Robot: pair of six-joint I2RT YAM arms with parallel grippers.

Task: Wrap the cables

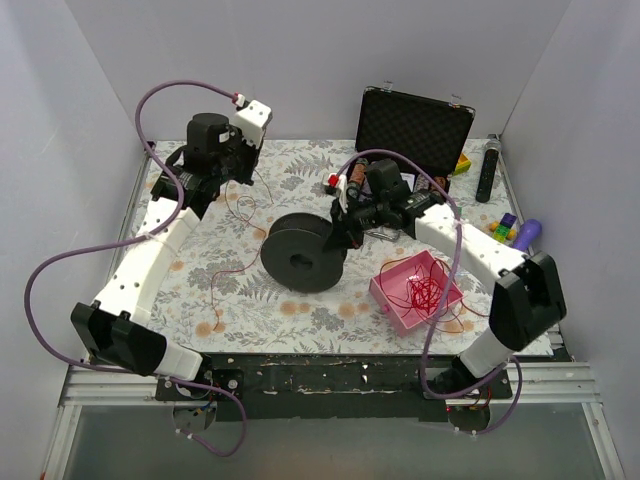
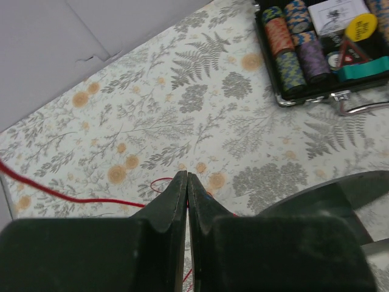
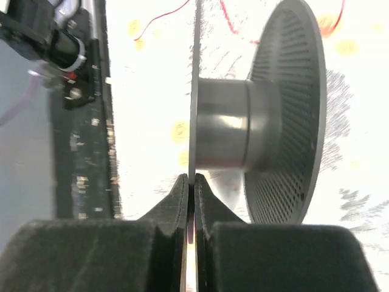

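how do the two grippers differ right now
The left gripper pinches the thin red cable; the right gripper clamps a flange of the black spool. In the top view, the left is near the back-left corner and the right at mid-table. Both are shut.

Open chip case [image 1: 415, 125], black remote [image 1: 487, 170]

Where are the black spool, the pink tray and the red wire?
black spool [image 1: 303, 255]: top view, its facing flange.
pink tray [image 1: 388, 310]: top view, its near left wall.
red wire [image 2: 91, 201]: left wrist view, strand running toward the jaws.
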